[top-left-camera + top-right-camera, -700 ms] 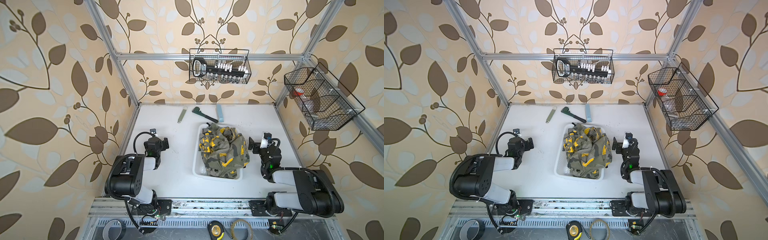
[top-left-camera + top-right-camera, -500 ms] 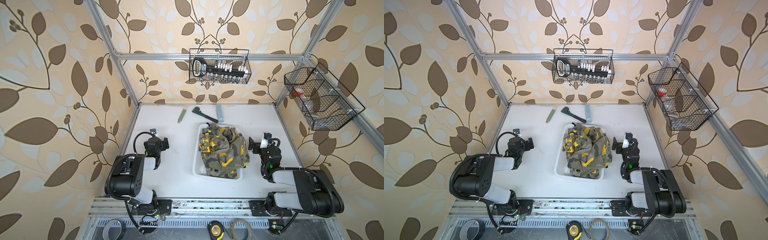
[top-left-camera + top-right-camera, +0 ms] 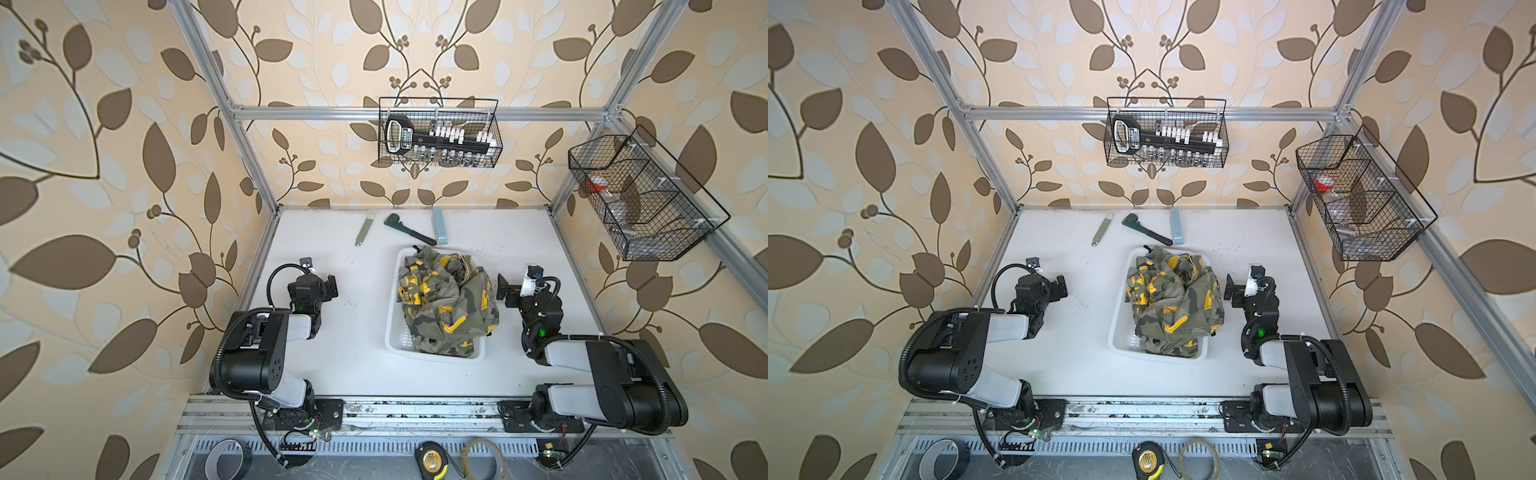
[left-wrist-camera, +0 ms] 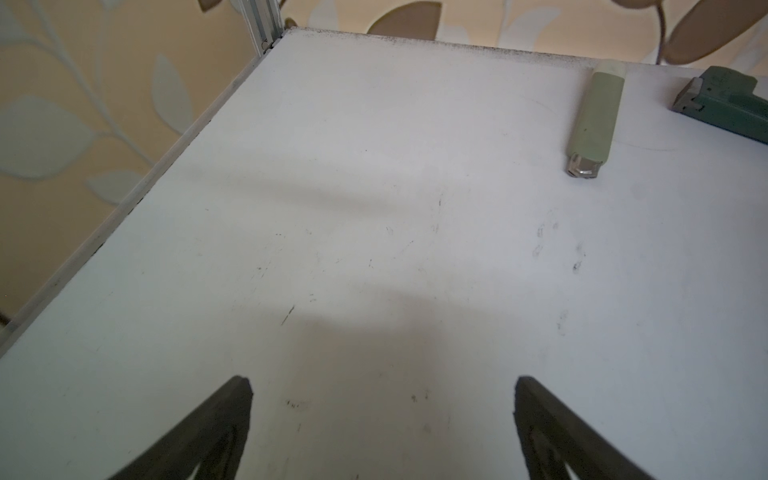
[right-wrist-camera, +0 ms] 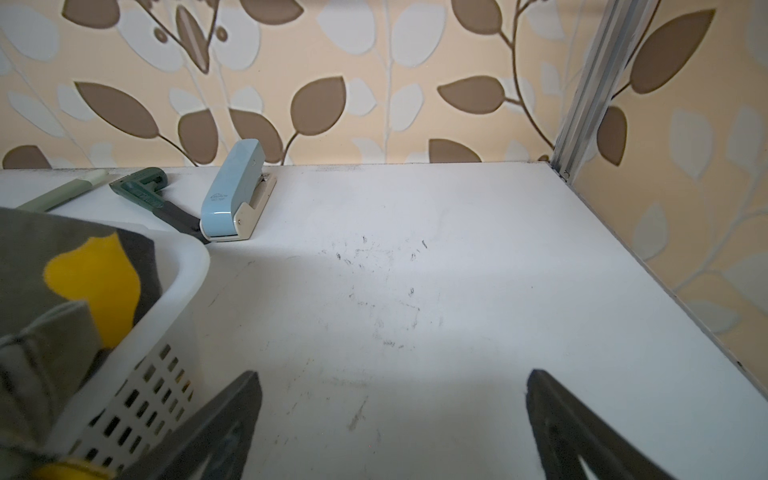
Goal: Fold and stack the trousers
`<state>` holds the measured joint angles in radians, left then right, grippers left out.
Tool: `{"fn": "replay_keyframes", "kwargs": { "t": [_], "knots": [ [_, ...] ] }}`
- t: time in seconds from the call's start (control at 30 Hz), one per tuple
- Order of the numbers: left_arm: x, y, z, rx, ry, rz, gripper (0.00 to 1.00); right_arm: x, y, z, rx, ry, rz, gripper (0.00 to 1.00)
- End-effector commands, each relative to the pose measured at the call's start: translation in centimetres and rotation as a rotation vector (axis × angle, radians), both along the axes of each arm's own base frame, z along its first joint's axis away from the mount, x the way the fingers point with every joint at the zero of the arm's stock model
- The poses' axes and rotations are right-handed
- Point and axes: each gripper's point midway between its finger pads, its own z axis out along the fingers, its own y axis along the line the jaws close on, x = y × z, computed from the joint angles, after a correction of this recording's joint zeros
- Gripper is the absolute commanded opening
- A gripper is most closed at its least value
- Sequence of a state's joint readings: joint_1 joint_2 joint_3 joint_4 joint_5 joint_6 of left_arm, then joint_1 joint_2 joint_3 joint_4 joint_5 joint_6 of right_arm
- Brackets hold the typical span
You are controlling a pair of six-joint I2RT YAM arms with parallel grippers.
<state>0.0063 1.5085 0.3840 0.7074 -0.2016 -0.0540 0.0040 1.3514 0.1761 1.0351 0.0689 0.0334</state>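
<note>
The camouflage trousers (image 3: 446,299) (image 3: 1173,299) lie crumpled in a heap in a white slotted basket (image 3: 394,316) (image 3: 1119,324) at the middle of the white table. My left gripper (image 3: 330,286) (image 3: 1062,286) rests low on the table to the left of the basket, open and empty; its wrist view (image 4: 382,386) shows only bare table between the fingers. On the basket's right side my right gripper (image 3: 505,291) (image 3: 1230,289) (image 5: 392,380) also stands open and empty. A fold of the trousers (image 5: 62,270) and the basket's corner (image 5: 174,299) show in the right wrist view.
Along the back of the table lie a pale green knife (image 3: 365,229) (image 4: 592,120), a dark green wrench (image 3: 409,230) and a light blue stapler (image 3: 439,225) (image 5: 235,195). Wire baskets hang on the back wall (image 3: 438,133) and the right wall (image 3: 640,199).
</note>
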Motion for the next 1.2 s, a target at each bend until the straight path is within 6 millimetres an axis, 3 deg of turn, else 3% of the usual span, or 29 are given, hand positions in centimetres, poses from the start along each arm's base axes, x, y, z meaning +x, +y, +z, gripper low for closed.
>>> {"fn": "replay_keyframes", "kwargs": {
  "t": [0.0,0.23,0.3,0.5,0.67,0.77,0.93,1.17],
  "knots": [
    [0.6,0.0,1.1,0.010,-0.034,-0.002,0.99,0.2,0.2,0.1,0.000,-0.007,0.019,1.00],
    [0.5,0.0,1.2,0.009,-0.038,-0.004,0.99,0.1,0.1,0.2,0.001,-0.010,0.015,1.00],
    [0.5,0.2,1.6,0.018,-0.044,0.006,0.99,0.0,-0.4,1.1,0.016,-0.024,-0.003,1.00],
    [0.2,0.5,5.6,0.019,-0.047,0.028,0.99,-0.9,-0.2,3.7,0.005,-0.049,0.007,1.00],
    [-0.3,-0.3,10.3,-0.042,-0.038,0.009,0.99,-1.0,0.6,7.4,0.013,-0.076,0.060,1.00],
    [-0.6,-2.2,13.1,-0.104,-0.019,-0.079,0.99,-0.9,1.9,9.0,0.040,-0.051,0.131,1.00],
    [-2.0,-5.3,16.1,-0.219,0.077,-0.154,0.99,-1.7,4.8,10.4,0.107,0.052,0.287,1.00],
    [-4.7,-13.2,18.3,-0.380,0.213,-0.336,0.99,-3.7,7.2,10.3,0.190,0.221,0.414,1.00]
  ]
}}
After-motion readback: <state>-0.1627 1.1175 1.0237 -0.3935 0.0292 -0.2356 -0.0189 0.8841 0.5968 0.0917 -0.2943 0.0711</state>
